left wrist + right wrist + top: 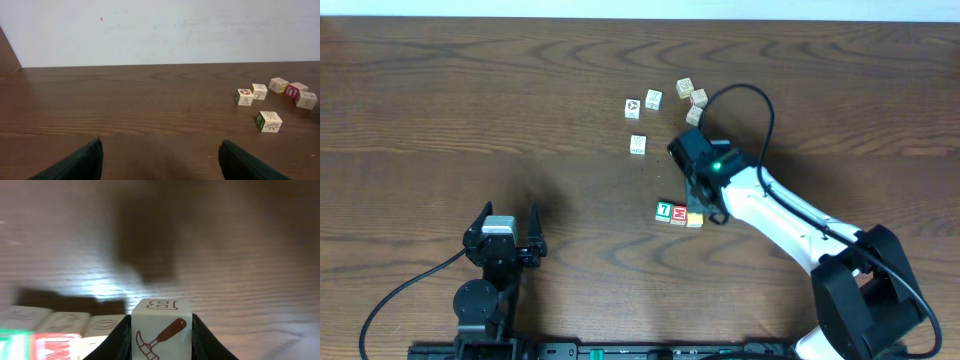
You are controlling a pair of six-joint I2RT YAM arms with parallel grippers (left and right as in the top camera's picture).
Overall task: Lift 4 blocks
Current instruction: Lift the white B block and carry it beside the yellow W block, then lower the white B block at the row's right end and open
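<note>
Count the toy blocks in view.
10. Far side, scattered: six cream blocks. Nearer, in a row: green block, red block, yellow block. Gripped in the right hand: white brush block, hidden overhead. The arm may cover more.

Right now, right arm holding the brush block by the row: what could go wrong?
1. White block, pinched in the right jaws, sits beside the row of green block, red block and yellow-orange block; any sideways drift could knock it crooked.
2. One jaw stands on the row's side; opening there may shove the yellow-orange block.
</note>
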